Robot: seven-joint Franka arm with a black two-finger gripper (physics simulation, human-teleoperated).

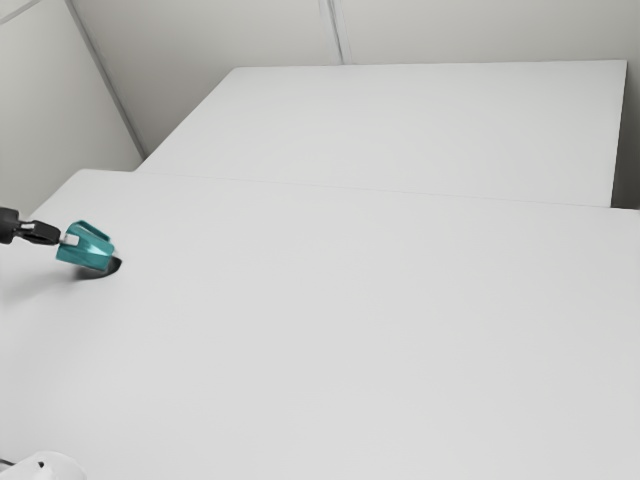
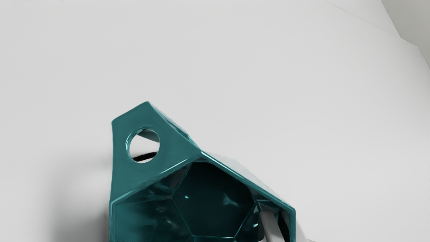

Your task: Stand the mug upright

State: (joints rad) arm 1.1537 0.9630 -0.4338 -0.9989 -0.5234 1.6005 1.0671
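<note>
The gripper (image 1: 66,239) is at the exterior view's far left, reaching toward the view's right into the mouth of the teal mug (image 1: 86,249). The mug is tilted, its mouth facing the gripper and its base toward the view's right, with a dark shadow under it. In the wrist view the faceted mug (image 2: 151,181) shows its open mouth and its handle with a round hole. The gripper (image 2: 291,232) pinches the mug's wall, one finger inside the mouth and the other outside, partly hidden behind the rim. Whether the mug touches the table is unclear.
The white table (image 1: 350,320) extends toward the exterior view's right, with a second white surface (image 1: 400,130) behind it. Pale walls stand beyond. A white rounded object (image 1: 48,468) is at the exterior view's lower left corner.
</note>
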